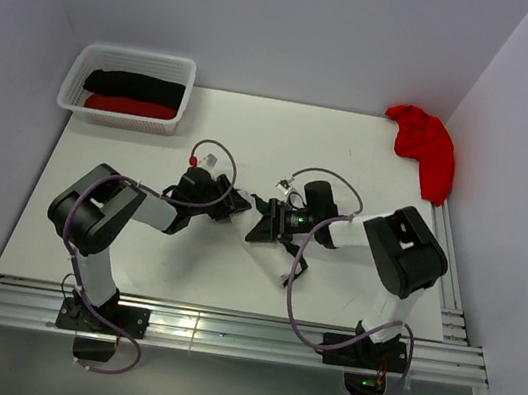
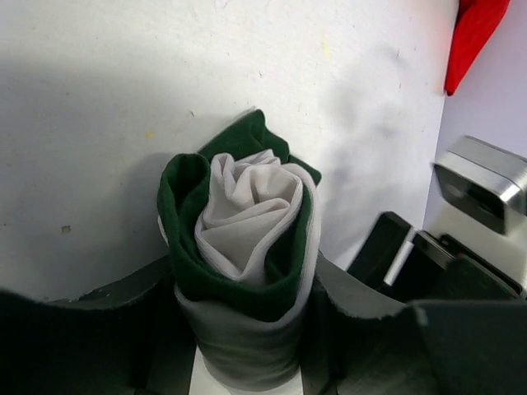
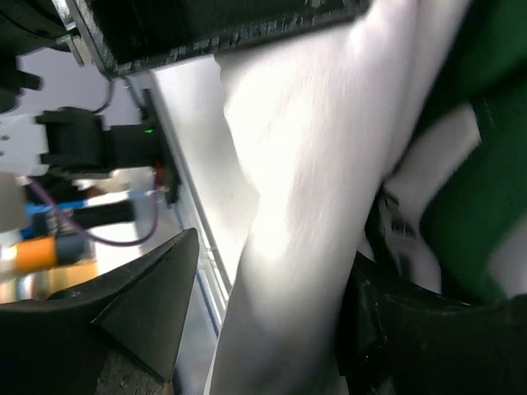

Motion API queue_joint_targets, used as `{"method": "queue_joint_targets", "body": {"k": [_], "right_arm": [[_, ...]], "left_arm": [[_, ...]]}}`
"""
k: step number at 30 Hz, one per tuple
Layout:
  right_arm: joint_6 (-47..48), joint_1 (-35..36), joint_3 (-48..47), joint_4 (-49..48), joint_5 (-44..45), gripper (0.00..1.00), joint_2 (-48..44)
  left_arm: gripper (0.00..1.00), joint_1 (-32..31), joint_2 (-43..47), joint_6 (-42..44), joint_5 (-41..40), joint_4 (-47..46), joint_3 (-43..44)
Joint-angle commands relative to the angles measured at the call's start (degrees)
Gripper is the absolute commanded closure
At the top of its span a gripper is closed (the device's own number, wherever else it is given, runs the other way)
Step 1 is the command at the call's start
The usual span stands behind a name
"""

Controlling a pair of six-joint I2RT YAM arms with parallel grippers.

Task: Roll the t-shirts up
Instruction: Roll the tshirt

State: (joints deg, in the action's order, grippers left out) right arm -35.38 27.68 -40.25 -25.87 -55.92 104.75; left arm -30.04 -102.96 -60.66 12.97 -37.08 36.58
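top external view: 1 white basket at the worktop's far left corner holds 2 rolled shirts, 1 black t-shirt and 1 red t-shirt, side by side. 1 loose red t-shirt lies heaped in the far right corner. the 2 arms meet mid-worktop, left gripper facing right gripper. left wrist view: the white and green t-shirt, gathered in loose, uneven folds, sits on the worktop with the left gripper's fingers pressed on both its sides. right wrist view is blurred: the right gripper's fingers stand apart around white cloth, 1 finger clear of it. a dark print mark there cannot be read.
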Motion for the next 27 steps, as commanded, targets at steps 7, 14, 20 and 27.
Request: {"method": "queue_joint_targets", "body": {"k": [7,14,20,27], "right_arm": [[13.93,1.58,2.54,28.49,23.72,0.29,-20.45],[14.28,6.76,6.5,36.05,38.48,0.27,-34.6],[9.63,15.73,6.76,40.28,47.92,0.29,-34.89],[-0.64,19.95,15.53,30.64,45.31,0.82,-36.54]], "left_arm": [[0.51,-0.72,0.21,5.2,-6.2,9.48,3.5],[0.51,-1.6,1.27,6.08,-7.52,11.85,4.55],[0.51,-1.95,2.32,6.35,-8.75,13.87,4.99],[0.51,-1.95,3.55,6.52,-9.63,15.9,4.91]]}}
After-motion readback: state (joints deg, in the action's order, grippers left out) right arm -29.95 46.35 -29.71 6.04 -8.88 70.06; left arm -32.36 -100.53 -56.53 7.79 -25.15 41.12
